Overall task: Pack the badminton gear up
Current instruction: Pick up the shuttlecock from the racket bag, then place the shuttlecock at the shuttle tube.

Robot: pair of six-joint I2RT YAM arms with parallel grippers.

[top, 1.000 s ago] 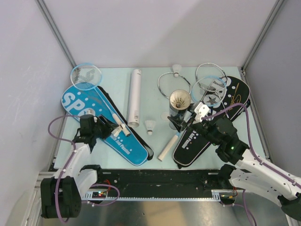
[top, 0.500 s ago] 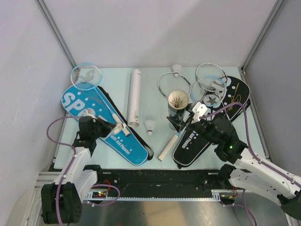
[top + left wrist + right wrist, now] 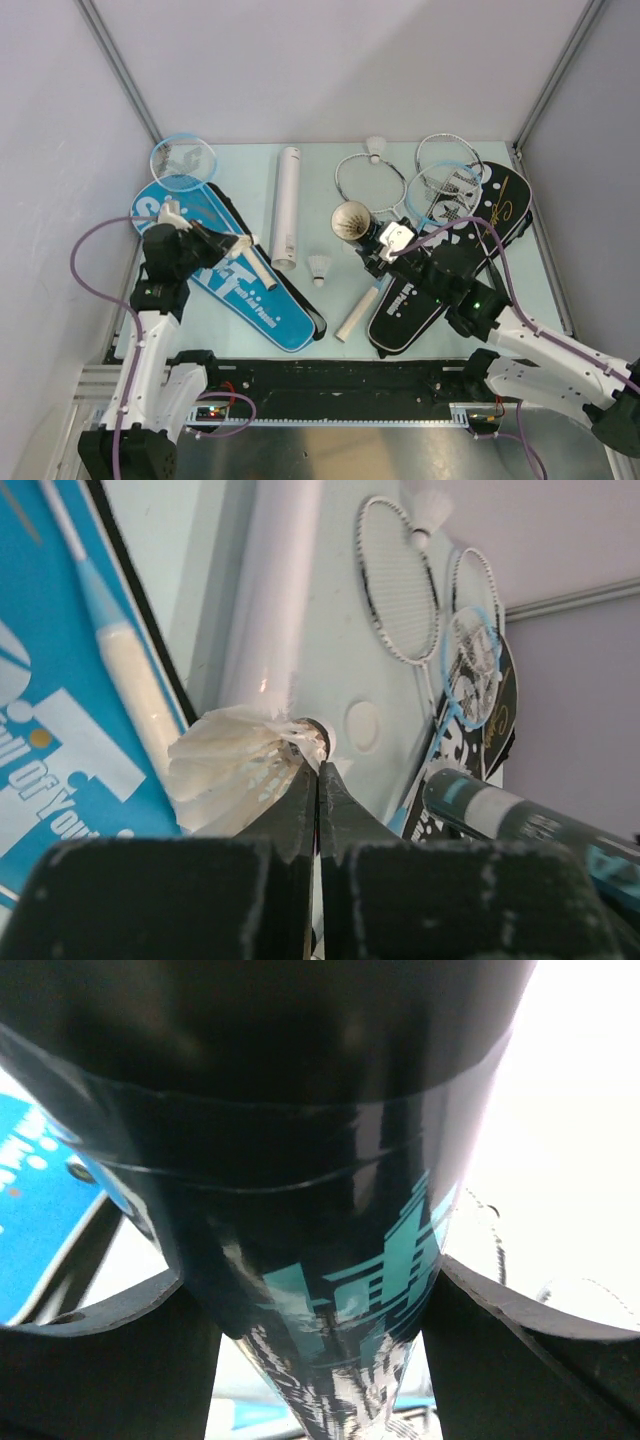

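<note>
The left end effector [image 3: 318,772] pinches a feather shuttlecock [image 3: 232,772] over the blue cover [image 3: 262,305], the right end effector [image 3: 385,250] grasps the open black tube [image 3: 352,221] near the centre of the bench [image 3: 318,185], and next the shuttlecock needs aligning with the tube's mouth.

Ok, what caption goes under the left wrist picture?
Left fingers pinched shut on a white feather shuttlecock, with the white tube and rackets lying beyond.

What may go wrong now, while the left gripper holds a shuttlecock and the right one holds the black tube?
1. The left gripper pinches the shuttlecock only with its tips, by the feathers; it may slip out.
2. The black tube is tilted in the right gripper; the feathers may catch on its rim.
</note>
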